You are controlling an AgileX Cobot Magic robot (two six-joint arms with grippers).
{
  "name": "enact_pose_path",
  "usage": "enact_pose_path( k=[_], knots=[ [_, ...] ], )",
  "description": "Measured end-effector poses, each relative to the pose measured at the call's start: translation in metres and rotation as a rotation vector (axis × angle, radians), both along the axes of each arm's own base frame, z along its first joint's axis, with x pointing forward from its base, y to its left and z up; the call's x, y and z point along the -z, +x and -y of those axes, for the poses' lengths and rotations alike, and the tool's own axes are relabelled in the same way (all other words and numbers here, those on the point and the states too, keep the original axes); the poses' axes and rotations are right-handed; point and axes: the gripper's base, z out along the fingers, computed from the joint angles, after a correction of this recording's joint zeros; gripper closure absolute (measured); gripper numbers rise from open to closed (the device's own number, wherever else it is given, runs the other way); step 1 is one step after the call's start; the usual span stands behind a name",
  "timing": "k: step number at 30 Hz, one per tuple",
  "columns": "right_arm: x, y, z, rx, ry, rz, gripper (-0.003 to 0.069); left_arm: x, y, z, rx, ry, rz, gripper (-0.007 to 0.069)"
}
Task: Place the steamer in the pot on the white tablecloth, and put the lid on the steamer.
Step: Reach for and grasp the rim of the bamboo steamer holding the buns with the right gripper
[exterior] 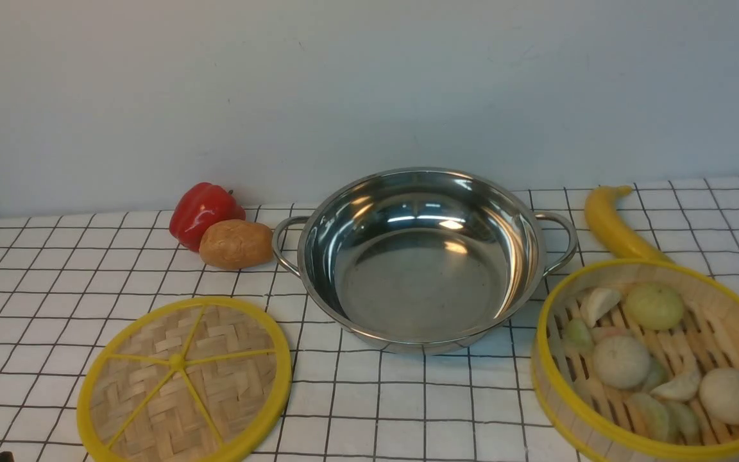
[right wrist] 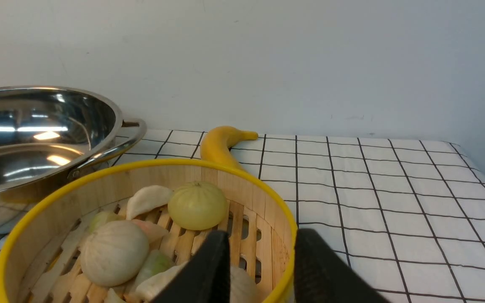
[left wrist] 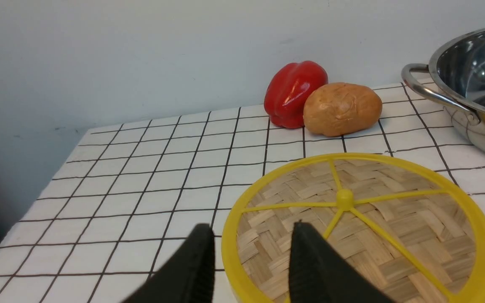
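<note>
My left arm reaches forward low over the white tablecloth (exterior: 55, 289) on the desk, left of the pot (exterior: 421, 256) and on the near side of it; the front view does not show the arm. My left gripper (left wrist: 251, 227) is parted, both fingers in the air on the near side of the lid (left wrist: 373, 219). The gap is wider than the rim, and it grasps nothing. Neither finger touches the lid.

The lid lies flat on the cloth, left of the pot and nearer to me, close to it but apart. Behind it, just beside the pot's left handle, a potato (exterior: 236, 244) leans against a red pepper (exterior: 206, 212).

The pot stands empty in the middle of the cloth. Past its right handle lies a banana (exterior: 610, 221), curving toward me.

The steamer (exterior: 729, 321) sits on the cloth right of the pot and nearer to me, close to it. The banana's near end passes behind its far rim. It holds buns and dumplings (exterior: 621, 361) on its slatted floor.

My right arm also comes in low, unseen from the front. My right gripper (right wrist: 261, 233) hovers released on the near side of the steamer, both fingers outside it. It is not clenched on the wall, and neither finger touches it.
</note>
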Motion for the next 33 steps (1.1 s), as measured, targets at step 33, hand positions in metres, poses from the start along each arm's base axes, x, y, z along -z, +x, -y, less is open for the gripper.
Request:
enact_pose_path(
  k=[33],
  knots=[
    [-0.004, 0.000, -0.009, -0.003, 0.839, 0.009, 0.0416, -0.004, 0.001, 0.012, -0.003, -0.690, 0.044, 0.0382]
  ],
)
